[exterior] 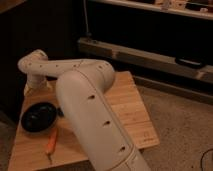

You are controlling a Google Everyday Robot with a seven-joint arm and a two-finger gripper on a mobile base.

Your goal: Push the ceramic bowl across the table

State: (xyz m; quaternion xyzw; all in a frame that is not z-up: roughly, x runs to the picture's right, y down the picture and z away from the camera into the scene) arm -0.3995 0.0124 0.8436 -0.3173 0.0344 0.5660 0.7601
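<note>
- Near the left edge of the table [127, 107]: ceramic bowl [39, 116].
- Gripper [36, 89] hangs just behind the bowl, toward the far-left corner; open.
- Push not yet begun; crossing remains.

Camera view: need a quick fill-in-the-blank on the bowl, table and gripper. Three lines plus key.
1. The bowl on the table is ____ in colour.
2. The thin object lying on the table, nearer the camera than the bowl, is ____ in colour.
3. The gripper sits just beyond the bowl, toward the ____ side of the picture.

Missing words: black; orange; left
</note>
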